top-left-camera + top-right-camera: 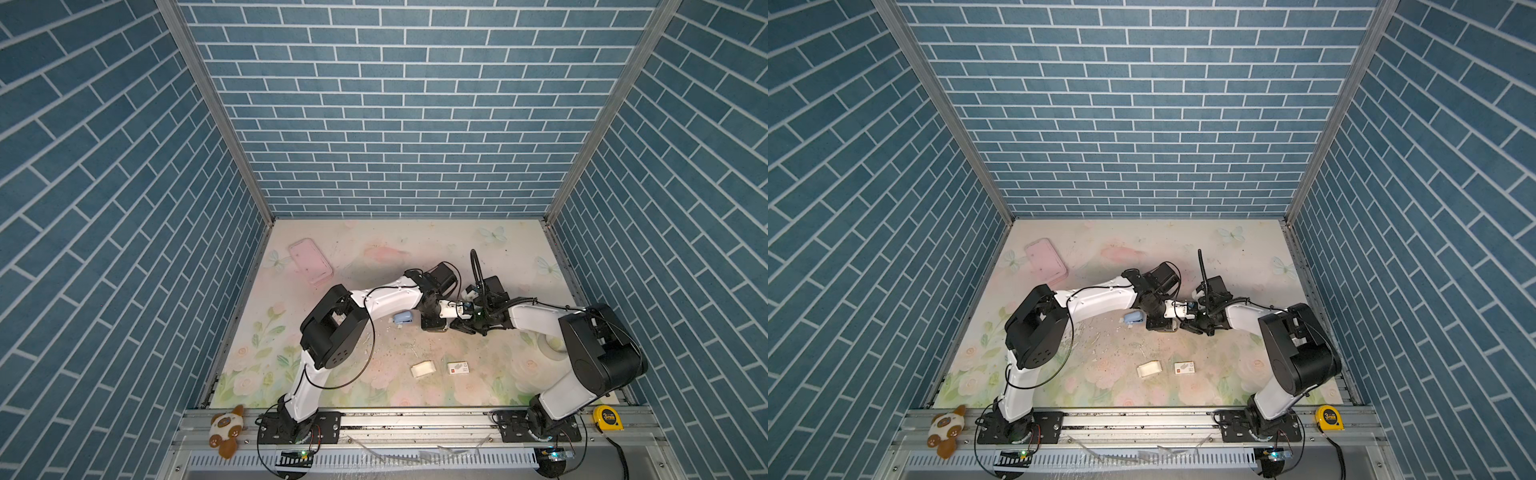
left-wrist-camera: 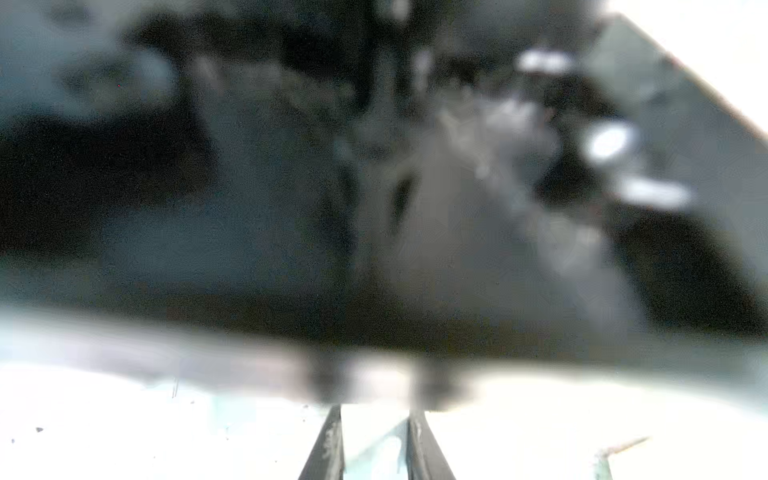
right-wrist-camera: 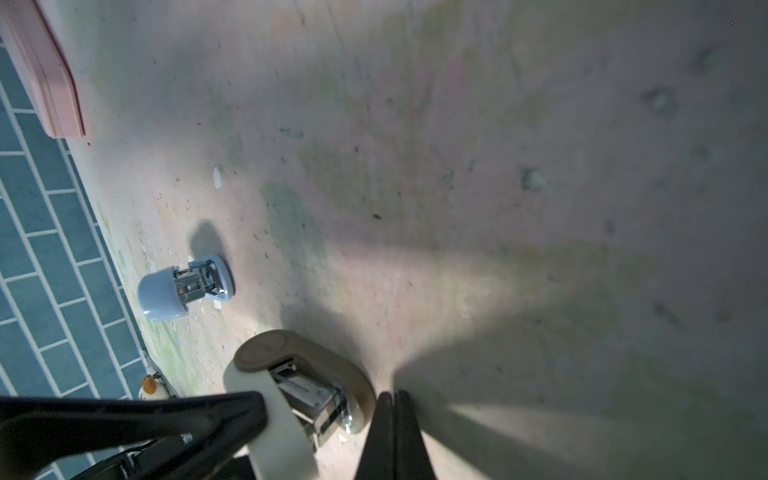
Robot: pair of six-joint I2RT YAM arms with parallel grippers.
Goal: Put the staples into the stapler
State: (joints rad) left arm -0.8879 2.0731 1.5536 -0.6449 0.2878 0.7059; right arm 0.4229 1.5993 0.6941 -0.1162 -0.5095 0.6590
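The left gripper (image 2: 375,411) is clamped on the lifted cream top of the beige stapler (image 3: 270,349). In the right wrist view one of its black fingers (image 3: 174,415) lies across that top, and the stapler stands open with its metal channel showing. The left wrist view is mostly blurred. The right gripper (image 3: 392,397) has its fingers pressed together with nothing seen between them. Its tips point down just beside the stapler's brown base, and I cannot tell whether they touch it.

In both top views the two grippers meet near the middle of the floral counter (image 1: 415,257). A blue stapler (image 1: 403,319) lies on its side at 9 o'clock from them, near the left gripper. The small white card tray (image 1: 423,369) sits at 7 o'clock and the red-marked white sleeve (image 1: 458,368) at 6 o'clock, well apart from both grippers. Whether the staples lie in the tray is too small to tell. A pink case (image 1: 311,261) lies at 10 o'clock.
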